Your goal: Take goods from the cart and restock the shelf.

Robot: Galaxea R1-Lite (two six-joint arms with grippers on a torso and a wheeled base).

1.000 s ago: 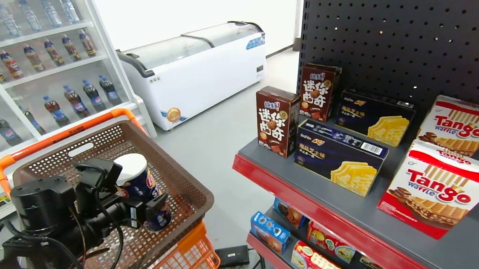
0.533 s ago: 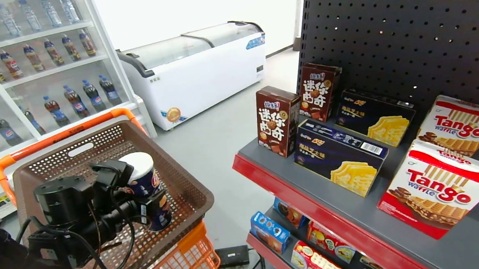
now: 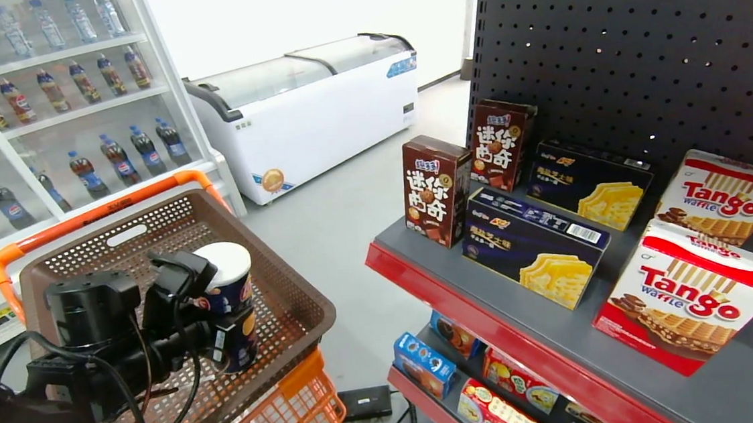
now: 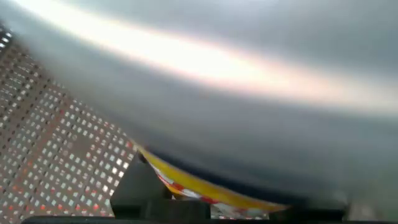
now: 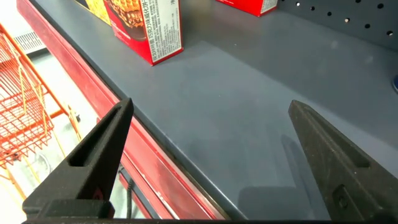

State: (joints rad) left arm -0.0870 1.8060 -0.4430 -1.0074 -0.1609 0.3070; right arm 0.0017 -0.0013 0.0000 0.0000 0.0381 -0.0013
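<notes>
At about 8 o'clock in the head view, inside the brown cart basket, the left gripper is clamped on the chips canister, which stands roughly upright, white lid uppermost. Right gripper hangs over a bare stretch of grey shelf, fingers wide apart, with a red wafer box near.

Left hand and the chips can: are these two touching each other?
Touching. The head view shows it: the left hand is shut on the chips can, with its fingers pressed against the can's body.
</notes>
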